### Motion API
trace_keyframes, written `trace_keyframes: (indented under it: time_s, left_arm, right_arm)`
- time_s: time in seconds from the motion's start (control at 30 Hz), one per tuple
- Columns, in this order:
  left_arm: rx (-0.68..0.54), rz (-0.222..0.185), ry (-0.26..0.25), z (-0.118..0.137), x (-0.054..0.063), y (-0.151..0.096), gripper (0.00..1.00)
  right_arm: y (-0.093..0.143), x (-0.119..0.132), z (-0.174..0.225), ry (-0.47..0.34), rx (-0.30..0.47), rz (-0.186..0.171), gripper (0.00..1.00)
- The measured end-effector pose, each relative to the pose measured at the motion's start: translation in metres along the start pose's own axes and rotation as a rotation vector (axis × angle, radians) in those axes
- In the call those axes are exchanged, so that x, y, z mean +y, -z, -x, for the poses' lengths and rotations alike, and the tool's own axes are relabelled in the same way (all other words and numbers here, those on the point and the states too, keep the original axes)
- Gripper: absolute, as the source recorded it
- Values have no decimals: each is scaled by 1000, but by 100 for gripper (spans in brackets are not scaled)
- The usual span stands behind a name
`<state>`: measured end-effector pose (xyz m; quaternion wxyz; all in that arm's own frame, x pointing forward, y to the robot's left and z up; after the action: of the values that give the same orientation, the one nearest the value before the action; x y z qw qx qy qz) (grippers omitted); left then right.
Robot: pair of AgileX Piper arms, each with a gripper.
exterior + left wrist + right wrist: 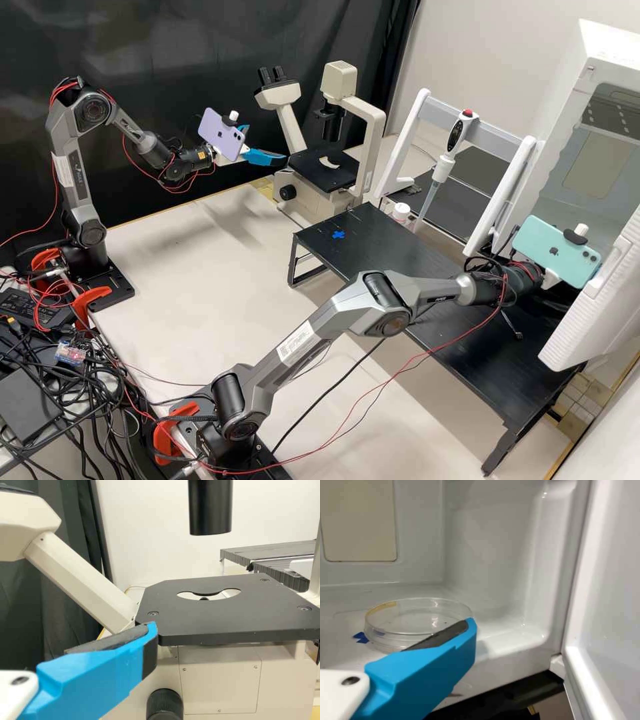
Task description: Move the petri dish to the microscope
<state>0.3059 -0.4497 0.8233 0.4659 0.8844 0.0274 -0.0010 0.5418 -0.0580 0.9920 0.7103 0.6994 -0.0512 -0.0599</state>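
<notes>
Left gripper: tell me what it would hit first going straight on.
The left gripper would probably meet the black microscope stage first, though depth is unclear and it might skim over.

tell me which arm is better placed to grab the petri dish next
Probably the right arm: its blue finger is close by the petri dish, while the left arm is by the microscope.

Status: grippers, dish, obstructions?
Left gripper open near microscope stage. Right gripper at petri dish, dish on chamber floor. Chamber door open; black column overhangs stage, may limit placement from above.
</notes>
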Motion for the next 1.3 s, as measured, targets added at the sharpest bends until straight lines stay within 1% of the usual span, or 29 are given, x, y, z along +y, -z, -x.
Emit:
trace_keyframes:
  time_s: [0.17,0.3,0.33,0.37,0.4,0.43,0.47,0.5,0.63,0.7,0.77,0.83,0.97,1.3]
  left_arm:
    - [0,0,0,0,0,0,100]
    - [0,0,0,0,0,0,100]
    - [0,0,0,0,0,0,100]
    - [0,0,0,0,0,0,100]
    - [0,0,0,0,0,0,100]
    - [0,0,0,0,0,0,100]
    - [0,0,0,0,0,0,100]
    - [0,0,0,0,0,0,100]
    - [0,0,0,0,0,0,100]
    - [0,0,0,0,0,0,100]
    - [0,0,0,0,0,0,100]
    - [0,0,0,0,0,0,100]
    - [0,0,0,0,0,0,100]
    - [0,0,0,0,0,0,100]
  right_arm:
    - [-5,10,2,14,16,-2,100]
    - [-14,18,5,0,2,-9,100]
    - [-15,19,6,-2,0,-19,100]
    - [-16,20,6,-3,-1,-36,100]
    - [-17,21,7,-5,-4,-65,100]
    - [-17,21,7,-6,-4,-73,100]
    - [-18,22,7,-6,-6,-95,100]
    - [-17,23,7,-6,-6,-96,100]
    - [-9,29,8,3,9,-81,100]
    - [-5,34,8,-2,12,-60,100]
    - [-7,34,5,1,9,-56,100]
    - [-8,33,2,3,5,-69,100]
    - [-7,32,-4,2,4,-77,100]
    - [-3,35,-13,-18,-8,-31,100]
